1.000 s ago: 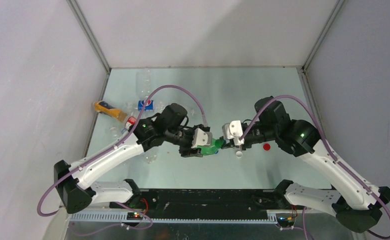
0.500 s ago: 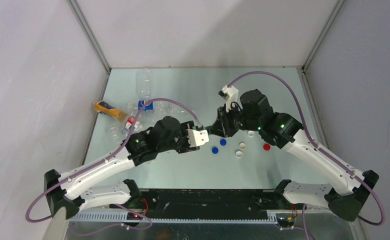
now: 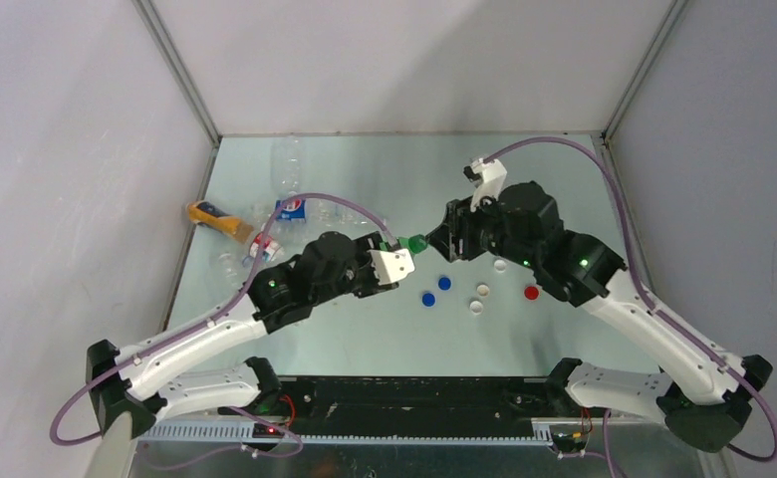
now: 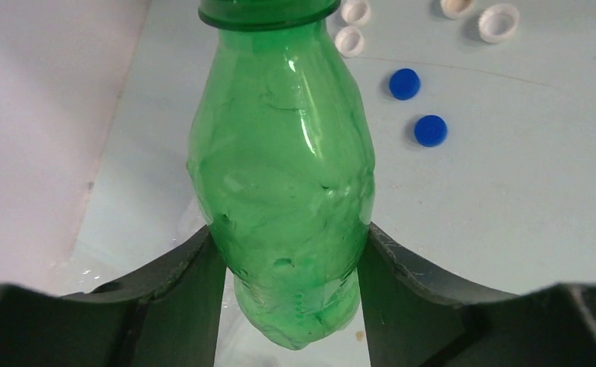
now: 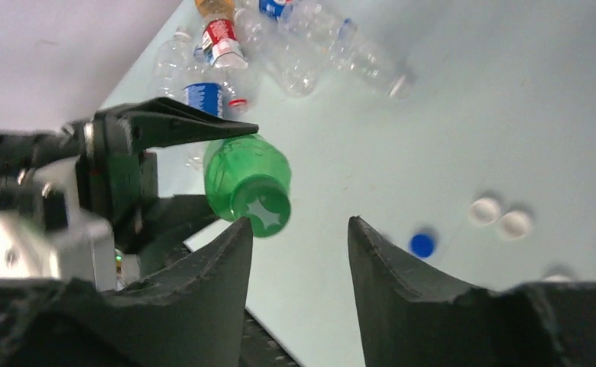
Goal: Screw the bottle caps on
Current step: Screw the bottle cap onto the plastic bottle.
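the left gripper [image 4: 287,229] clamps the green bottle [image 4: 280,153] around its lower body, above the table [image 3: 564,179]. the right gripper [image 5: 299,222] has its fingers spread apart, holding nothing, just beside the bottle's far end. blue caps [image 4: 404,83] and white caps [image 4: 500,21] lie near the bottle.

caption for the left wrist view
Left pincer grips the green bottle; blue caps and white caps lie on the table beyond.
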You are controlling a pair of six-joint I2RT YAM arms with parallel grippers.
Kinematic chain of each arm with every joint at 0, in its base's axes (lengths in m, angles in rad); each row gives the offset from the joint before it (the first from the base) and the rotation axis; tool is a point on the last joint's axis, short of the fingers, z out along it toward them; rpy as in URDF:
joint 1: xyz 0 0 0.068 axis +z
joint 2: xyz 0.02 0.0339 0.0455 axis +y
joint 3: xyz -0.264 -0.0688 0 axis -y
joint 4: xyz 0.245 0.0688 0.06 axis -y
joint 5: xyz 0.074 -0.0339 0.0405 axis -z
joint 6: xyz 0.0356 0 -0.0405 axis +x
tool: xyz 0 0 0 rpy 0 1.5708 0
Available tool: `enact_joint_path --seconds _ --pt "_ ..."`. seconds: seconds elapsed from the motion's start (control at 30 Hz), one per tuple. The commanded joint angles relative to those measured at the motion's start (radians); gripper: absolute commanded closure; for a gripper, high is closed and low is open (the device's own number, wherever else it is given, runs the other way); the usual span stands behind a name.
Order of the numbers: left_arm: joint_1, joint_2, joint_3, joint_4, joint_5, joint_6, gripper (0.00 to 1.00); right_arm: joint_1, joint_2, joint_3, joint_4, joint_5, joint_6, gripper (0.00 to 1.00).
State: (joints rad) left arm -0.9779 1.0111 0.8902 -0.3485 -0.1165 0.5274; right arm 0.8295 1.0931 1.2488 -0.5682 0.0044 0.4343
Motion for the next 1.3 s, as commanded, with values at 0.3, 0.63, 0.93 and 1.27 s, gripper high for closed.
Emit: enact_joint_path --seconds 0.3,0.63,0.93,1.27 --pt "0.129 0.022 0.176 -0.301 0.624 0.087 0.95 -0.016 -0.151 -0.001 -0.118 -0.586 -1.059 0.46" --pt "0.129 0.067 0.236 -0.357 0.703 0.115 0.95 0.003 -0.129 -0.002 -0.172 -0.671 -1.198 0.49" --pt "0.128 0.092 0.27 -0.384 0.725 0.131 0.94 0.008 -0.102 -0.002 -0.181 -0.699 -1.216 0.51" --pt "0.124 0.098 0.278 -0.36 0.712 0.116 0.94 0.007 -0.063 -0.001 -0.181 -0.702 -1.179 0.73"
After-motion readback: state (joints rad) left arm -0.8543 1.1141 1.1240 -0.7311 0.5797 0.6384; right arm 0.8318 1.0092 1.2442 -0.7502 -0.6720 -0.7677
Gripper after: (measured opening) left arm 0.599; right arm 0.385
